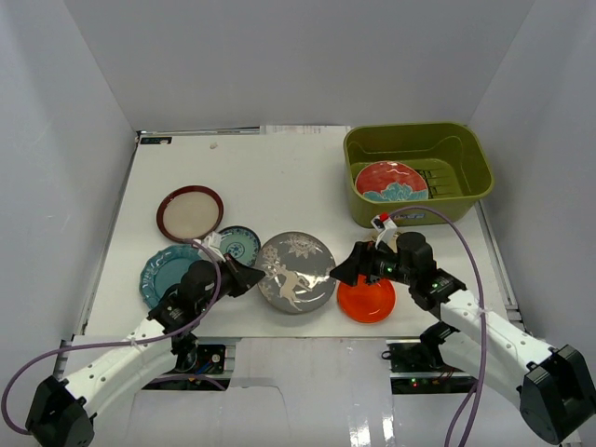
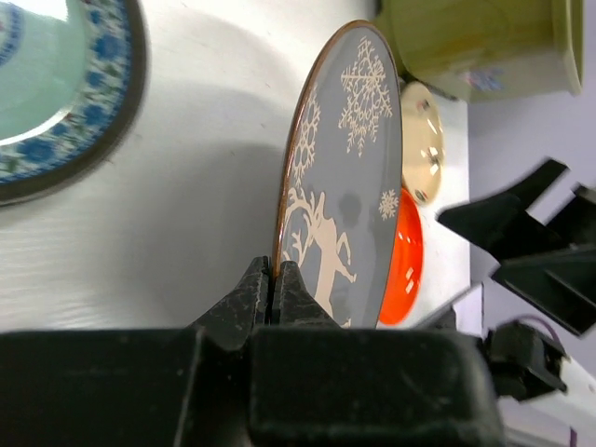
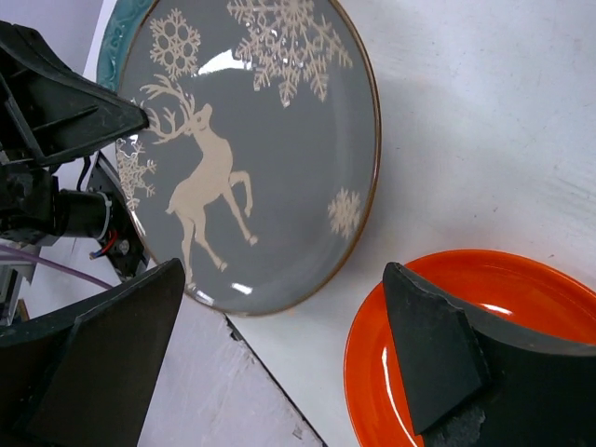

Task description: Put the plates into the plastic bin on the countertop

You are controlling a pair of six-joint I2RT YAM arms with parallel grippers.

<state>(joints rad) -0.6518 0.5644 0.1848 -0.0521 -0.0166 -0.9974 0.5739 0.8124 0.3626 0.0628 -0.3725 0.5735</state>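
On white countertop [image 1: 279, 177], near front edge: pinching rim of grey plate [image 1: 296, 271] with left gripper [image 2: 276, 284]; holding right gripper [image 1: 343, 270] spread above orange plate [image 1: 368, 303].

The grey round glazed plate with cream reindeer and snowflakes [image 3: 270, 140], upper left in the right wrist view, is smooth and glossy, with bright reflections. The plain orange round plate [image 3: 503, 317], lower right, shines equally. The flat white countertop [image 1: 279, 177] looks matt. The olive-green rectangular plastic bin [image 1: 365, 207], upper right of the top view, has a soft sheen. The right gripper [image 3: 279, 363] has dull, grainy black fingers [image 3: 433, 349].
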